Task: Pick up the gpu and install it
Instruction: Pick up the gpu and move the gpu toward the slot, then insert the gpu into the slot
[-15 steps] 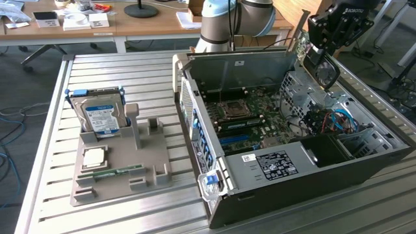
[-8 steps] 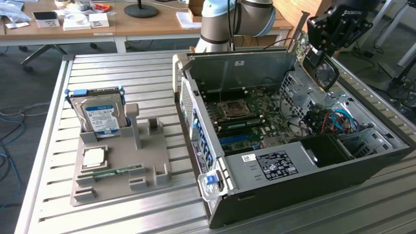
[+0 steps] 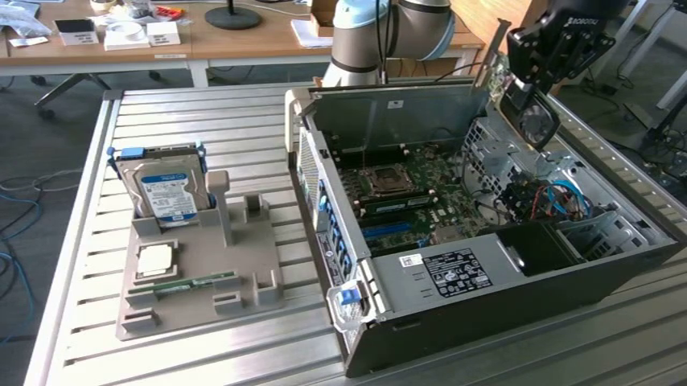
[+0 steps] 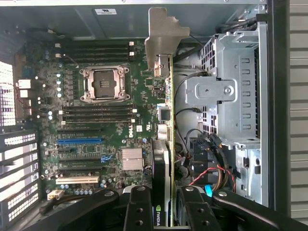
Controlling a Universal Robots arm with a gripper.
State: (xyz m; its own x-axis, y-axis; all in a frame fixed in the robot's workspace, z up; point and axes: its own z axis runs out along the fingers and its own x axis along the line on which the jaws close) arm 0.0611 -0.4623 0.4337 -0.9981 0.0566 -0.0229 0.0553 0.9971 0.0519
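My gripper (image 3: 540, 80) hangs above the far right corner of the open computer case (image 3: 536, 273) and is shut on the gpu (image 3: 535, 121). The card hangs on edge, its black shroud and round fan facing the exterior view's right and its silver bracket (image 3: 496, 48) pointing up and back. In the wrist view the gpu (image 4: 168, 120) is seen edge-on between the black fingers (image 4: 139, 207), with the bracket (image 4: 161, 38) at its far end. It hovers over the motherboard (image 4: 106, 120), off to one side of the blue slot (image 4: 79, 141).
A grey parts tray (image 3: 193, 265) on the slatted table holds a hard drive (image 3: 166, 193), a processor (image 3: 156, 257) and a memory stick (image 3: 199, 283). Inside the case, a metal drive cage (image 4: 236, 96) and loose cables (image 3: 553, 197) lie beside the card. A cluttered desk (image 3: 215, 44) stands behind.
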